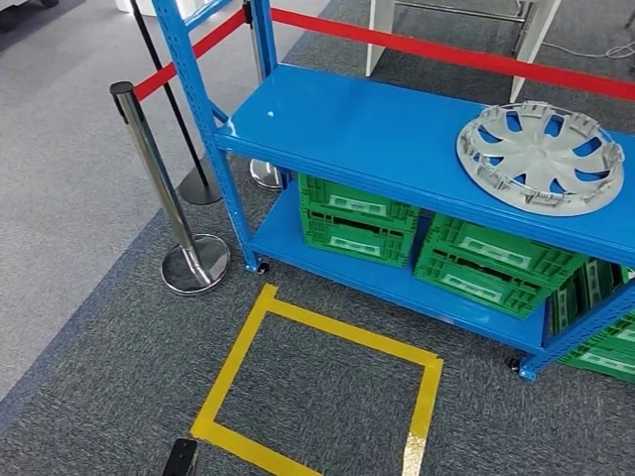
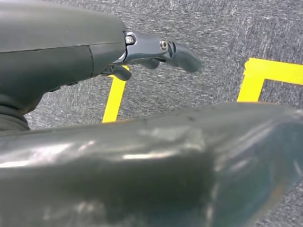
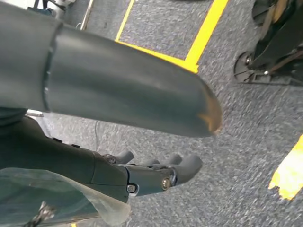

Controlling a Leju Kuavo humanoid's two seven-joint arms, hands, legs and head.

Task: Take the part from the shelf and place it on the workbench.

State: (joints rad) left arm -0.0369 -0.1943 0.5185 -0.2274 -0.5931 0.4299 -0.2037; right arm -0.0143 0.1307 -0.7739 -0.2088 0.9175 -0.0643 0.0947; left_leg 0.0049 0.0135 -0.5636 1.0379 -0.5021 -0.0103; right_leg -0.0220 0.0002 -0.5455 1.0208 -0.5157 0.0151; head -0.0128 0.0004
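A silver hubcap (image 1: 542, 157) lies flat on the top board of the blue shelf (image 1: 359, 129), near its right end. My left hand (image 2: 157, 52) hangs over the grey carpet with its fingers straight and apart, holding nothing. My right hand (image 3: 157, 172) also hangs above the carpet, its fingers stretched out and empty. A dark tip of my left hand (image 1: 182, 458) pokes in at the bottom edge of the head view, far from the hubcap.
Green crates (image 1: 358, 220) fill the shelf's lower board. A yellow tape square (image 1: 321, 387) marks the carpet in front of the shelf. A chrome stanchion (image 1: 176, 198) with red belts (image 1: 449, 50) stands at the shelf's left end.
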